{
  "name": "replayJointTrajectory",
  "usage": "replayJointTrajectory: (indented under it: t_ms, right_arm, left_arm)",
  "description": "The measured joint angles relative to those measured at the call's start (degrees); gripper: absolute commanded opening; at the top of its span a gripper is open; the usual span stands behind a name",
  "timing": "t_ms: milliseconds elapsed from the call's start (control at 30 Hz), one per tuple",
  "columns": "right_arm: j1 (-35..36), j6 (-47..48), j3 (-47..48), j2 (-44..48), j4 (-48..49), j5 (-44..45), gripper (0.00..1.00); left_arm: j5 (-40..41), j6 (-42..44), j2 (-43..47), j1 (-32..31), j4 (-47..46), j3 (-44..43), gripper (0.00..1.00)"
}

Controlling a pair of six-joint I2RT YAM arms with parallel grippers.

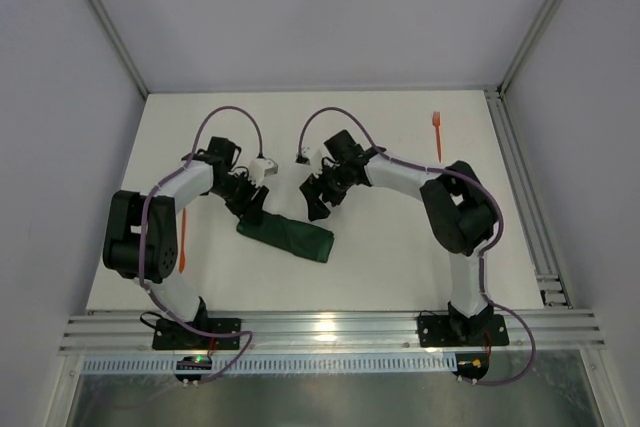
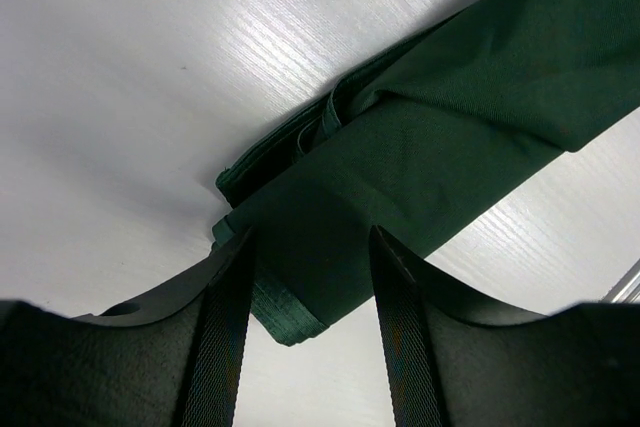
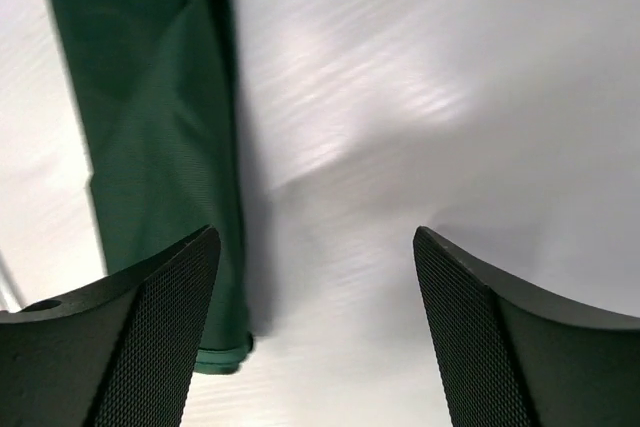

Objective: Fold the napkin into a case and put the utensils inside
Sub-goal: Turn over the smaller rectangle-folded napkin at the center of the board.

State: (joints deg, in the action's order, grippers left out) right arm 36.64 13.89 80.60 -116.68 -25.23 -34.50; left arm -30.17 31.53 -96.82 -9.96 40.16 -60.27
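The dark green napkin (image 1: 288,237) lies folded into a narrow strip, the case, in the middle of the table. My left gripper (image 1: 252,211) sits at its left end. In the left wrist view the gripper (image 2: 312,237) is partly open, and its fingers (image 2: 225,327) straddle the layered end of the cloth (image 2: 420,147). My right gripper (image 1: 318,204) is open and empty just above the strip's far side. In the right wrist view the gripper (image 3: 315,237) has bare table between its jaws and the cloth (image 3: 150,117) by its left finger. An orange fork (image 1: 436,132) lies at the far right. A second orange utensil (image 1: 183,239) lies at the left.
The second utensil lies close beside the left arm's elbow (image 1: 135,237). A metal rail (image 1: 525,177) runs along the table's right edge and another rail (image 1: 330,327) along the near edge. White walls enclose the back and sides.
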Motion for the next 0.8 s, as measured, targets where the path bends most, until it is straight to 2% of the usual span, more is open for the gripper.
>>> replayJointTrajectory:
  t_ms: [33,167,267,367,400,433,467,500,567,800]
  right_arm:
    - [-0.1,0.1,-0.5,1.0,0.4,2.8,0.99]
    - [0.0,-0.3,-11.5,12.7,8.3,15.0,0.99]
    - [0.6,0.4,-24.4,28.4,18.7,23.8,0.99]
    - [0.9,-2.0,-32.0,40.4,30.8,30.7,0.99]
    - [1.0,-3.9,-33.2,42.4,33.9,32.0,0.86]
    - [0.7,-6.2,-34.2,44.5,36.5,32.0,0.65]
    - [0.6,-7.7,-34.6,45.5,37.9,31.6,0.27]
    - [0.4,-9.4,-34.6,45.9,38.4,31.1,0.16]
    - [0.9,-14.3,-34.7,45.6,39.0,29.5,0.10]
    - [6.5,-29.3,-42.8,40.3,40.4,22.9,0.09]
  left_arm:
    - [0.2,0.0,0.0,0.0,-0.2,0.0,0.50]
    - [0.2,0.0,0.4,0.0,-0.8,0.7,0.52]
    - [0.0,0.0,2.2,0.0,-0.7,1.1,0.54]
    - [-0.7,-0.3,5.2,0.0,-0.7,1.1,0.57]
    - [-0.9,-0.6,6.3,0.1,-0.7,1.1,0.57]
    - [-1.0,-0.9,7.0,0.1,-0.6,1.1,0.57]
    - [-1.1,-1.1,7.9,0.3,-0.6,1.1,0.57]
    - [-1.1,-1.4,8.5,0.5,-0.6,1.1,0.57]
    - [-0.6,-1.9,9.2,1.0,-0.5,1.1,0.56]
    - [3.5,-3.7,9.1,2.3,-1.2,3.6,0.52]
